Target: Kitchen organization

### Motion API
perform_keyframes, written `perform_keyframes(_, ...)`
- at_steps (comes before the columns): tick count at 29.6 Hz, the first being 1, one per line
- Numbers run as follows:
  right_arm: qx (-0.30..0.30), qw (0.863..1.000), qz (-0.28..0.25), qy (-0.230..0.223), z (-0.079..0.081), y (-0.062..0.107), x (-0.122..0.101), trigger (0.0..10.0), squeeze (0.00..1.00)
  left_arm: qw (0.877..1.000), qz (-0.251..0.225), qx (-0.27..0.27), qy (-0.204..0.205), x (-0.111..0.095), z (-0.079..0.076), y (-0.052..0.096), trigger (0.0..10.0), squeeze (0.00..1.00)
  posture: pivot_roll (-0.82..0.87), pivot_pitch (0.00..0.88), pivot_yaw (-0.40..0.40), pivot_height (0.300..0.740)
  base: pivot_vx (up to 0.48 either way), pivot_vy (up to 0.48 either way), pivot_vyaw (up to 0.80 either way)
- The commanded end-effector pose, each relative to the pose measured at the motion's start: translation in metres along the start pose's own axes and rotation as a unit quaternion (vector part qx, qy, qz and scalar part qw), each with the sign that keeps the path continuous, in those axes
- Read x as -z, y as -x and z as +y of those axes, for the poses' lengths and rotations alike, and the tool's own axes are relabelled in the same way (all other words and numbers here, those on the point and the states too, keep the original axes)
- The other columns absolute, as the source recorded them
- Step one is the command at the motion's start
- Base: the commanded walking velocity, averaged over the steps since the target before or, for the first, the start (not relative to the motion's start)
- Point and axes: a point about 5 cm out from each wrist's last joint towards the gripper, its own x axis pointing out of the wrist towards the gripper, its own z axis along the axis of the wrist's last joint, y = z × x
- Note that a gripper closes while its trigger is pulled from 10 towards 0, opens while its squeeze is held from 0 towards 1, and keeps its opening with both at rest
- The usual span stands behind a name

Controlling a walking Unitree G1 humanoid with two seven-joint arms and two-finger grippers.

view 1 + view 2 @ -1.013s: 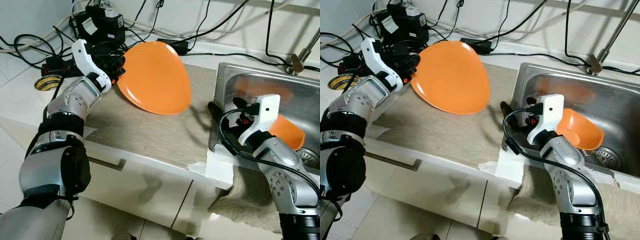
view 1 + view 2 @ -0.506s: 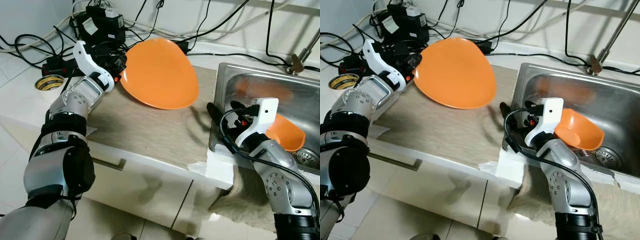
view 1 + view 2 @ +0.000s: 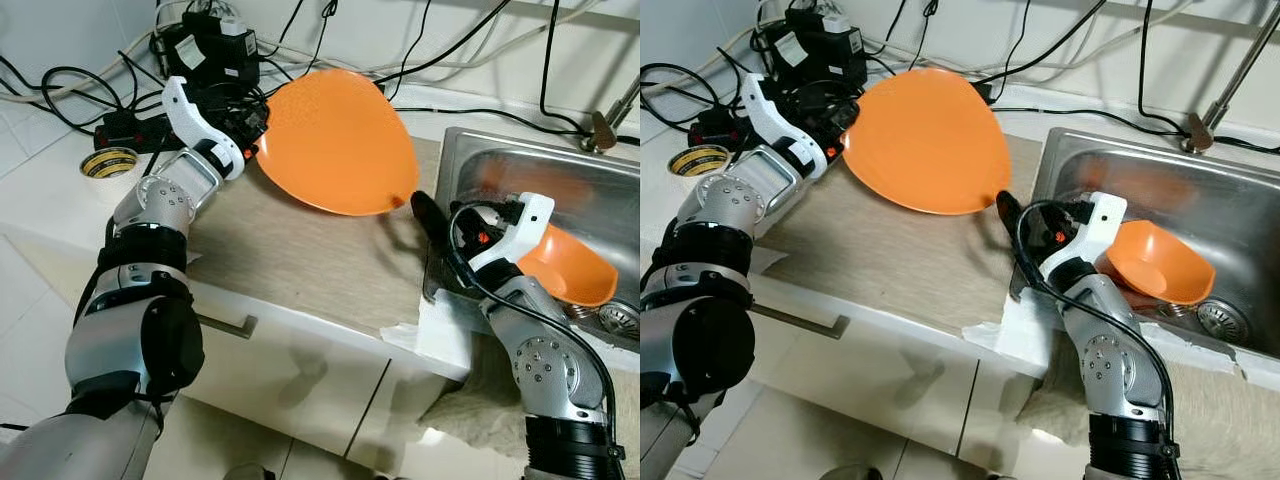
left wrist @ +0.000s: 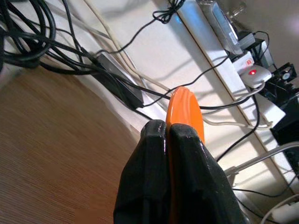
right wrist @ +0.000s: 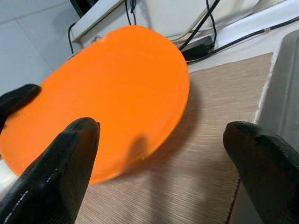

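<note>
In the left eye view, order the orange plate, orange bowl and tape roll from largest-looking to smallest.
1. orange plate, held by the left gripper
2. orange bowl in the sink
3. tape roll

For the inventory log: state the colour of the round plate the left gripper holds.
Plain orange round plate, clamped by the left gripper; clearest in the right eye view.

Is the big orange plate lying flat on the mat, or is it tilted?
Tilted. The left hand pinches the round orange plate by its rim, holding it slanted above the beige woven mat.
</note>
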Motion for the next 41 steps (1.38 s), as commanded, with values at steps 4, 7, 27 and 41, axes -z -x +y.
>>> perform_keyframes(4, 0.009, 1.0, -0.008, -0.026, -0.001, -0.006, -0.003, 10.0, 0.0, 0.999, -0.016, 0.03, 0.019, -0.004, -0.017, -0.003, 0.0, 0.0, -0.04, 0.0, 0.002, 0.74, 0.0, 0.0, 0.0)
perform_keyframes(7, 0.012, 0.999, -0.01, -0.041, -0.002, -0.008, -0.002, 10.0, 0.0, 0.999, -0.016, 0.027, 0.027, -0.001, -0.017, -0.003, 0.0, 0.0, -0.03, 0.0, 0.001, 0.74, 0.0, 0.0, 0.0)
perform_keyframes(27, 0.017, 0.998, -0.006, -0.06, -0.002, -0.023, 0.003, 10.0, 0.0, 0.996, 0.003, 0.058, 0.061, 0.017, -0.039, 0.0, 0.0, 0.0, -0.03, 0.0, 0.0, 0.74, 0.0, 0.0, 0.0)
perform_keyframes(41, 0.012, 0.999, -0.007, -0.037, -0.001, -0.028, 0.0, 2.8, 0.0, 0.994, 0.012, 0.084, 0.063, 0.023, -0.056, 0.004, 0.0, 0.0, -0.02, 0.0, -0.009, 0.74, 0.0, 0.0, 0.0)
